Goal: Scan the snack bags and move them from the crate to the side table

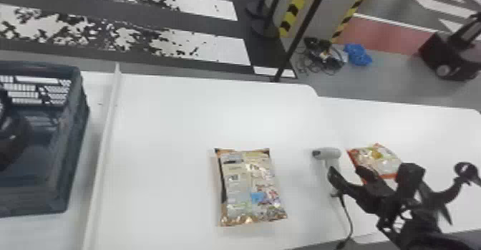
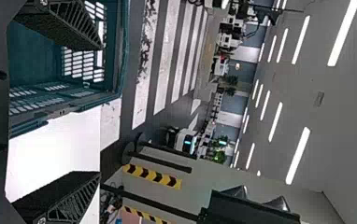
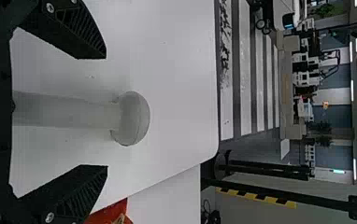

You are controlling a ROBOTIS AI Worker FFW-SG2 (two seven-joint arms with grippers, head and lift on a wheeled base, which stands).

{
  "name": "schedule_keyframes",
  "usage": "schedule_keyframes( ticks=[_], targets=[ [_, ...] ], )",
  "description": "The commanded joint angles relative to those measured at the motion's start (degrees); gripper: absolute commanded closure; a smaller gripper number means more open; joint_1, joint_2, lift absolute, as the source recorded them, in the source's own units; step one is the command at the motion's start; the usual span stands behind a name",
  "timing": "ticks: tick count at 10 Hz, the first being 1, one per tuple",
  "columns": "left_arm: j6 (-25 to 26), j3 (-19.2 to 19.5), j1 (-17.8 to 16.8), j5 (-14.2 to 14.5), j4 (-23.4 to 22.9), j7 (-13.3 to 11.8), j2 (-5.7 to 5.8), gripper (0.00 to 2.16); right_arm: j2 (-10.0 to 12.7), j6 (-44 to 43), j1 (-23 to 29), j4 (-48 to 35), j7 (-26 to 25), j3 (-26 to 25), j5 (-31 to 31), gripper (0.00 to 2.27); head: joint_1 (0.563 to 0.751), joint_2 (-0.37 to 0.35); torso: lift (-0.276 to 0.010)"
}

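The scanner (image 1: 327,154) is on the white table (image 1: 161,131); taking twelve as straight away from the robot in the head view, its nose points to nine and its grip runs down towards six, the cable (image 1: 348,217) trailing from the lower end. That long axis matters most: in the right wrist view the grip lines up with the reach of the right claw (image 3: 105,112), whose fingers are spread with the grip showing between them, a gap to either side, and the scanner's head just beyond the tips. So the next move likely calls for closing straight across the grip, without turning the wrist; off centre, one finger could nudge the scanner askew. The right claw is clearly the nearer. From the scanner, the tan snack bag (image 1: 250,188) lies flat towards eight, its long side near twelve to six, presumably awaiting its scan. The red-edged bag (image 1: 375,158) is near three, on the side table (image 1: 429,131). Far off at nine is the crate (image 1: 77,142), with the left claw (image 2: 99,111) beside or over it, fingers apart.
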Motion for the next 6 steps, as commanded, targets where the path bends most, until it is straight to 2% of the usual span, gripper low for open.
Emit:
schedule_keyframes(
  ticks=[1, 3, 4, 5, 6],
  targets=[
    [0.2, -0.2, -0.3, 0.0, 0.4, -0.1, -0.02, 0.04, -0.7, -0.7, -2.3, 4.0, 0.1, 1.0, 0.0, 0.09, 0.695, -0.35, -0.087],
    [0.2, 0.2, -0.4, 0.0, 0.3, -0.1, 0.16, 0.04, -1.2, -2.2, -4.4, 8.4, 0.7, 2.4, 0.2, 0.09, 0.695, -0.35, -0.087],
    [0.4, 0.1, -0.4, 0.0, 0.4, -0.1, 0.07, 0.04, -1.5, -2.2, -5.4, 10.2, 0.9, 3.1, 0.2, 0.27, 0.695, -0.35, -0.087],
    [0.4, -0.2, -0.7, 0.0, 0.6, -0.1, -0.02, 0.04, -1.6, -1.8, -5.8, 11.0, 0.8, 3.4, 0.4, 1.02, 0.695, -0.35, -0.087],
    [0.4, -0.3, -1.1, 0.0, 0.9, -0.1, -0.02, 0.04, -1.8, 1.9, -7.0, 11.8, 1.0, 3.6, 0.8, 2.05, 0.695, -0.35, -0.087]
  ],
)
